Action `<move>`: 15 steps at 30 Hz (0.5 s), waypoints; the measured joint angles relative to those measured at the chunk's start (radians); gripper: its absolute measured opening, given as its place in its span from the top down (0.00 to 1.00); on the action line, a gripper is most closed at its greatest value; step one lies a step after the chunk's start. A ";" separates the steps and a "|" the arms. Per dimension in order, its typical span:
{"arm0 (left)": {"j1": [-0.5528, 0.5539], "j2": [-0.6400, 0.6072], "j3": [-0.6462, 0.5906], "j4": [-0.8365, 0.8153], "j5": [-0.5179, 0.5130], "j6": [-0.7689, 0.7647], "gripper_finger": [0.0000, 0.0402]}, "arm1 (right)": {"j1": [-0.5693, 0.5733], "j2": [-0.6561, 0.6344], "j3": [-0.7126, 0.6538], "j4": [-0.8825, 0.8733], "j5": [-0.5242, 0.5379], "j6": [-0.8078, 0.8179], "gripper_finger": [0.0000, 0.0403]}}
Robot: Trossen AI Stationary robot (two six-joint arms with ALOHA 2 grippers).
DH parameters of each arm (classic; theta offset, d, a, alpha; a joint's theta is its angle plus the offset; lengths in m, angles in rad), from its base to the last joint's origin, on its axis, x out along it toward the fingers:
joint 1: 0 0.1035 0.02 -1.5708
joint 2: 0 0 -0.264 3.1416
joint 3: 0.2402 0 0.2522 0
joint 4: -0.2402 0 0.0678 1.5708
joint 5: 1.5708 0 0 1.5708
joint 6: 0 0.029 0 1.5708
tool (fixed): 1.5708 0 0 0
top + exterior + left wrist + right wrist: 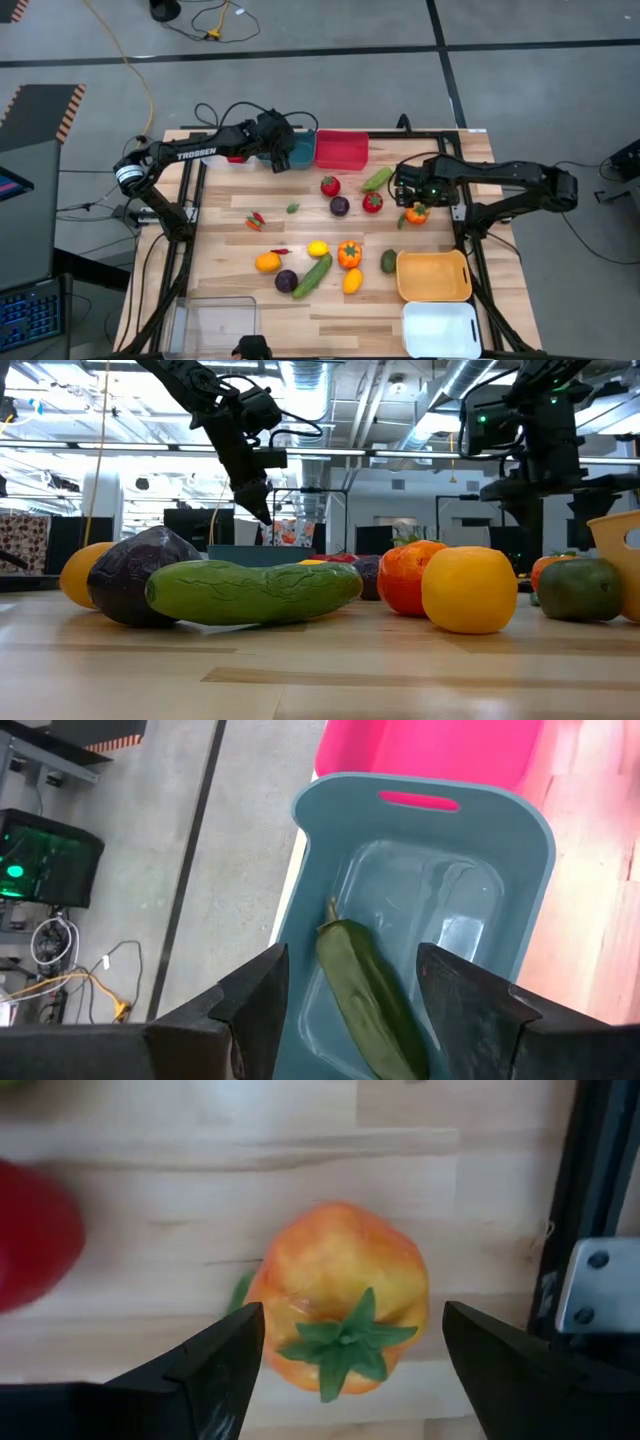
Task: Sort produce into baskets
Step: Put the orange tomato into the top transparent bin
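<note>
Your left gripper (345,1010) hangs over the teal rectangular plastic basket (520,870), fingers parted and holding nothing, with a long green pod-like toy vegetable (365,990) lying in the basket directly beneath the gap between them. A red piece is also sorted, in a pale basket left of the teal one. The red plastic basket (341,150) lies just beyond the teal one.

Your right gripper (345,1370) is poised above an orange-yellow toy bell pepper with a green stem (342,1295), fingers spread wide to either side of it, not yet closed, the pepper resting on the light wooden table (220,270).

Most of the work is ahead: about seventeen fruits and vegetables lie loose between the arms, and the orange-yellow basket (434,277), white basket (441,329) and clear basket (213,322) look empty.

The left arm covers much of the teal basket from above, and any grey basket cannot be made out.
</note>
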 joint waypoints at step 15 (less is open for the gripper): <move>0.000 0.000 0.000 0.000 -0.002 0.000 0.48 | 0.000 0.000 -0.012 0.025 0.000 0.029 0.18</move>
